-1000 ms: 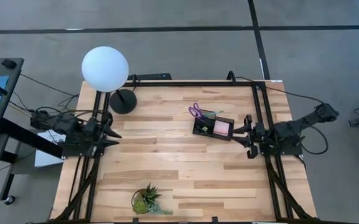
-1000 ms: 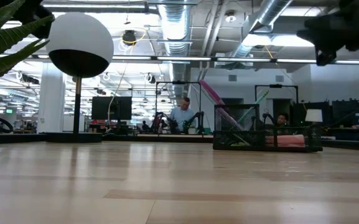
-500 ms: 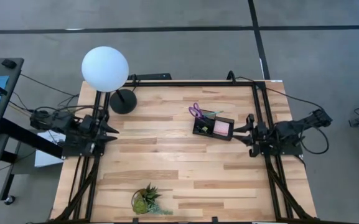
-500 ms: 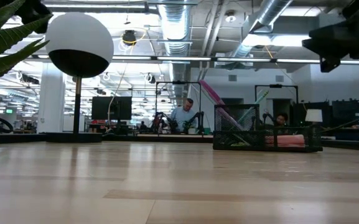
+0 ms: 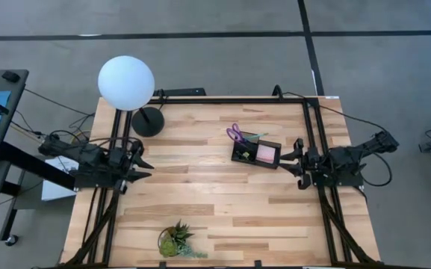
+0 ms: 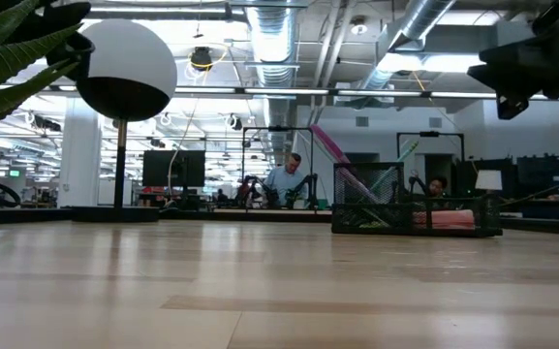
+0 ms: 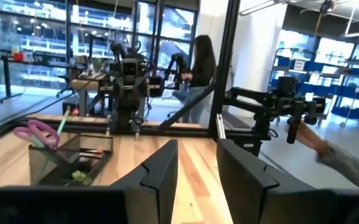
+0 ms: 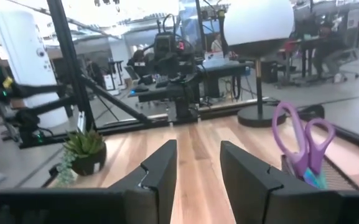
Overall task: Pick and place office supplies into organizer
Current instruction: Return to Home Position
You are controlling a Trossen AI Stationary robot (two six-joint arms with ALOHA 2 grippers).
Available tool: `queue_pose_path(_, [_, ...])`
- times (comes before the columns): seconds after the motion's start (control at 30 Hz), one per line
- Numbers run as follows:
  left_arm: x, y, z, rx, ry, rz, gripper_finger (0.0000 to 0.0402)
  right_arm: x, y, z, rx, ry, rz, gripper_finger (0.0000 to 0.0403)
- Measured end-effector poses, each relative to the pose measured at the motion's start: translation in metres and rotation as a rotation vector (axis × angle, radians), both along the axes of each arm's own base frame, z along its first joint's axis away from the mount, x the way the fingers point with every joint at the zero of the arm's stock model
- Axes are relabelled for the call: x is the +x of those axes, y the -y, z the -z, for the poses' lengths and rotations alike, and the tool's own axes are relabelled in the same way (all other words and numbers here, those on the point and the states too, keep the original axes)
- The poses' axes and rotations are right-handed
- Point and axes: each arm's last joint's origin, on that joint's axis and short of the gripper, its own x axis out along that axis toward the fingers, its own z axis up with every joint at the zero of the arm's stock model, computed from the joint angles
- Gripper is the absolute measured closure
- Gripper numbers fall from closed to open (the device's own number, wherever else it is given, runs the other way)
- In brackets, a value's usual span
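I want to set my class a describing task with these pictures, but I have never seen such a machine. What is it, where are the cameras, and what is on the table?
It is a robot with two dark arms at a light wooden table; each ends in a two-fingered pincer. One picture looks straight down, one looks level along the tabletop, and two come from wrist cameras. The left pincer and right pincer are open and hold nothing. On the table stand a black mesh desk organizer holding purple-handled scissors and a pink sticky-note pad, a white globe lamp and a small green plant.
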Motion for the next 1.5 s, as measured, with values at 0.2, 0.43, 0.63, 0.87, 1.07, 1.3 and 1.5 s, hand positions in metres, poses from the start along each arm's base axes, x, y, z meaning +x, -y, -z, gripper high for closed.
queue_pose_path(0.2, [0.007,0.004,0.022,0.006,0.018,0.046,0.0297,0.0,0.0,0.0,0.036,0.001,-0.004,0.0285])
queue_pose_path(0.43, [0.009,0.006,0.036,0.009,-0.072,0.071,0.0297,0.0,0.0,0.0,0.036,0.001,-0.004,0.0285])
queue_pose_path(0.63, [0.01,0.004,0.039,0.014,-0.101,0.013,0.0297,0.0,0.0,0.0,0.036,0.0,-0.004,0.0285])
queue_pose_path(0.87, [0.01,0.004,0.039,0.033,-0.095,-0.01,0.0297,0.0,0.0,0.0,0.037,0.0,-0.004,0.0285])
queue_pose_path(1.07, [0.01,0.003,0.039,0.034,-0.095,-0.015,0.0297,0.0,0.0,0.0,0.037,0.0,-0.004,0.0285])
queue_pose_path(1.3, [0.01,0.003,0.039,0.037,-0.096,-0.018,0.0297,0.0,0.0,0.0,0.037,0.0,-0.004,0.0285])
queue_pose_path(1.5, [0.01,0.003,0.04,0.038,-0.096,-0.019,0.0297,0.0,0.0,0.0,0.037,0.0,-0.004,0.0285])
